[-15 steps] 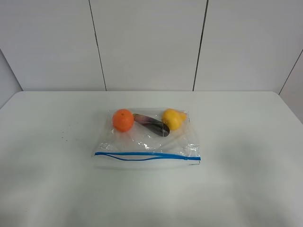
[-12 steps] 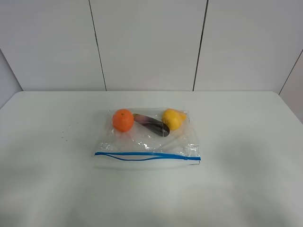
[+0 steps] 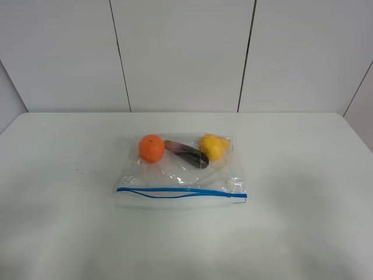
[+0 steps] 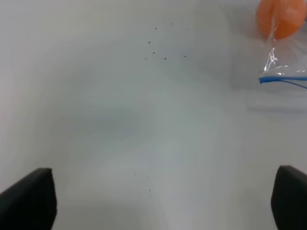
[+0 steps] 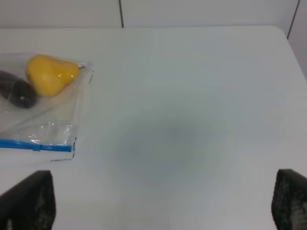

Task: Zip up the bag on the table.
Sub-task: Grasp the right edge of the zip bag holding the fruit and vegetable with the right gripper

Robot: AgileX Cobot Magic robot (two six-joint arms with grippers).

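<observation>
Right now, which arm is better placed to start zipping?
Right, probably: the right gripper, open, hangs nearer the bag and its zipper strip; the left gripper, also open, catches them only at its view's edge.

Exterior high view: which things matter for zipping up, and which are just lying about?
For the job: bag; blue zipper strip, gaping; table.
Just there: orange, eggplant, pear, all inside the bag; dark specks on the table.
</observation>
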